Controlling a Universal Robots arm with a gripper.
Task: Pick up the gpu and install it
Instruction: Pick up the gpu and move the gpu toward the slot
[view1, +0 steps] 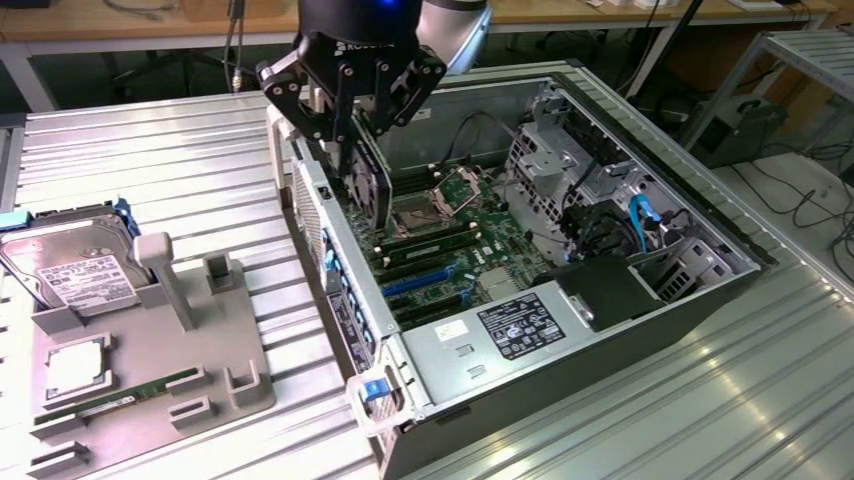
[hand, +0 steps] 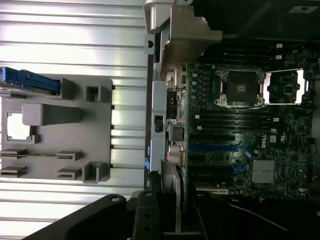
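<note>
Fingers (view1: 378, 112) pinch the gpu (view1: 371, 180) edge-on above the open case (view1: 574, 390), its upper part hidden between them.

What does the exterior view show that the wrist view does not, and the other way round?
Exterior view: the hard drive with its white label, the labelled power supply, the hand shut on the gpu above the open case. Wrist view: metal port blocks at the edge of the motherboard. Both: the grey tray, the CPU socket, the blue slots.
</note>
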